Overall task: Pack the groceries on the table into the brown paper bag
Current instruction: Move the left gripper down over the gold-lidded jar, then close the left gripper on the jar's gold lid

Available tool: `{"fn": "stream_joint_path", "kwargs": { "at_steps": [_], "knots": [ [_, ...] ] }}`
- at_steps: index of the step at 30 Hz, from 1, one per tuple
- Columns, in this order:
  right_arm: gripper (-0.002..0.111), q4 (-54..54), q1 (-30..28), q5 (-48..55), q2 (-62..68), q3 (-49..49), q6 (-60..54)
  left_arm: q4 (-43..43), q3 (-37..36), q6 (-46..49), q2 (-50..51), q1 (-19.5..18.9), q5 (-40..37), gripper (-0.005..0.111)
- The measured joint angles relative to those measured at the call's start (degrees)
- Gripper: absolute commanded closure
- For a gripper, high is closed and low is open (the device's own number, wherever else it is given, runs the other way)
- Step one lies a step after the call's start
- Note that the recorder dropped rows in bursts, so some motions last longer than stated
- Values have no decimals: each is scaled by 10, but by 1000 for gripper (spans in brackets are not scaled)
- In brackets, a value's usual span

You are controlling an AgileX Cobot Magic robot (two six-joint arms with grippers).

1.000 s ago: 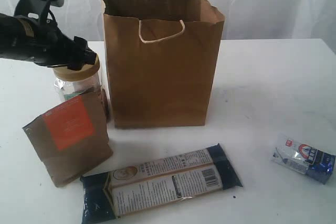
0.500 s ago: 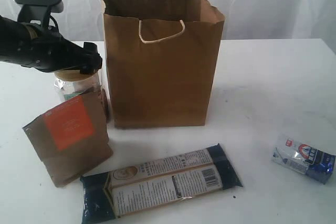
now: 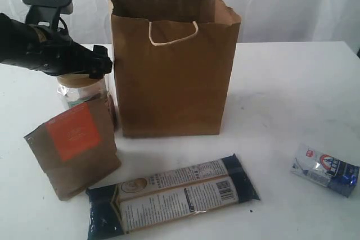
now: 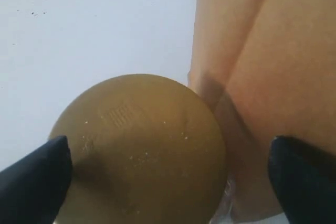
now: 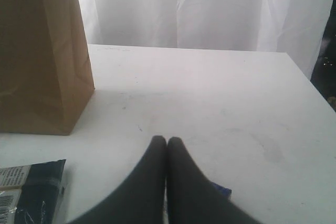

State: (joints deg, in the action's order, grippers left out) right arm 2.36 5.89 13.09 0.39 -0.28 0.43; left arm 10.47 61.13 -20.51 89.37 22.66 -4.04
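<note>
Left gripper (image 4: 168,179) spread as wide as can be, 1 dark finger on each side of the gold-lidded clear jar (image 4: 139,145), closed on nothing. At lid height or just above; hard to say which. Spread that far, probably, to clear the lid's full breadth before dropping round it.

From the exterior view, hangs over the jar at the back left of the table (image 3: 281,94), close beside the brown paper bag (image 3: 171,77). Tight quarters there, with little room for the finger on the bag's side. Risks nudging the paper.

Brown pouch with orange label (image 3: 73,144) propped in front of the jar, hiding its lower half. Hence, likely, an approach from above and not from the front.

Right gripper (image 5: 167,148) pinched shut on nothing, well above the table's right part, out of the way.

Long dark-blue packet (image 3: 171,198) flat at the front, small blue-silver packet (image 3: 326,170) well apart at the right, both outside the bag. Bag upright, mouth open, back handle up, front one flopped down, ready to be loaded from above.

Packing judged barely begun. Next, by the look of it, a descent and a squeeze below the lid.
</note>
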Motion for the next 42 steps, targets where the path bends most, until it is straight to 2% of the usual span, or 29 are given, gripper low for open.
{"fn": "stream_joint_path", "kwargs": {
  "at_steps": [13, 29, 36, 42],
  "knots": [
    [108, 0, 0, 0, 0, 0, -4, 40, 0, 2, -18, -27, -82, 4],
    [108, 0, 0, 0, 0, 0, -4, 65, 1, 31, -21, -20, -116, 4],
    [108, 0, 0, 0, 0, 0, -4, 22, 0, 11, -28, 1, -153, 4],
    [108, 0, 0, 0, 0, 0, -4, -21, 0, -3, -28, 5, -163, 4]
  ]
}}
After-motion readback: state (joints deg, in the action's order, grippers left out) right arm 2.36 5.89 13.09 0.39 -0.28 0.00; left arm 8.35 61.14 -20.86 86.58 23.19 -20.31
